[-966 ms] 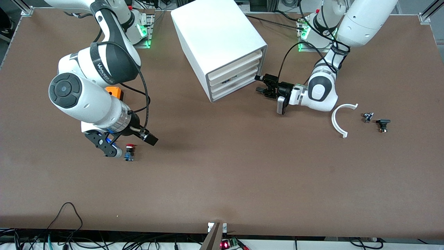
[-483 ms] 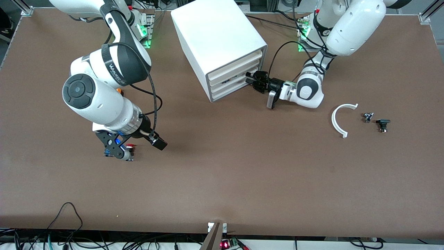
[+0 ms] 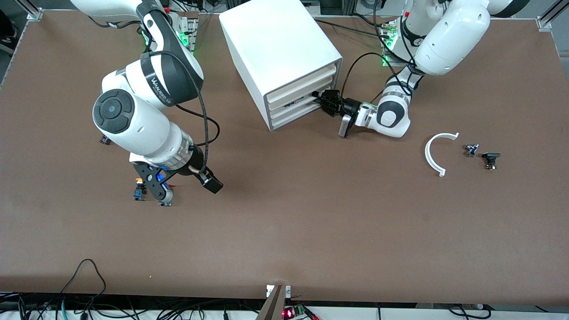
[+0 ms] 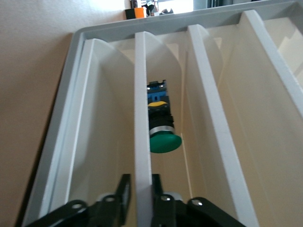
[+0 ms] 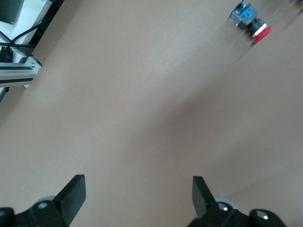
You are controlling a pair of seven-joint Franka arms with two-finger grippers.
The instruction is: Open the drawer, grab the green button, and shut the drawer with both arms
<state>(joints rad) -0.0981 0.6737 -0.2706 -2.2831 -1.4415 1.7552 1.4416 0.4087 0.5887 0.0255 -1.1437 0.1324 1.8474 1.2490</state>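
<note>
The button (image 4: 161, 124) with the green cap lies on its side inside the drawer (image 4: 163, 85), in one of the lower trays of the white cabinet (image 3: 278, 53), with its green cap turned toward the left gripper's side and its blue base toward the other side. In the front view only a bit of the button shows through the gap in the cabinet's front. The left gripper (image 3: 323, 101) is at the front of this drawer, on the side of the cabinet toward the left arm's end of the table. In the left wrist view its two fingers (image 4: 124, 196) are almost closed, and they pinch the thin white front edge of the drawer between them. The button is well apart from these fingers and nothing holds it. The right gripper (image 3: 153, 189) hangs high over the table near the right arm's end, nearer to the front camera than the cabinet. Its fingers (image 5: 71, 194) are wide apart and they hold nothing; in the right wrist view only bare brown table (image 3: 311, 222) is between them. A small red-capped button (image 5: 252, 23) with a blue base lies on the table near this gripper, and in the front view a small blue part (image 3: 139, 194) shows just beside the gripper. Toward the left arm's end of the table lie a white curved piece (image 3: 433, 153) and two small dark parts (image 3: 482, 153), well apart from the cabinet.
</note>
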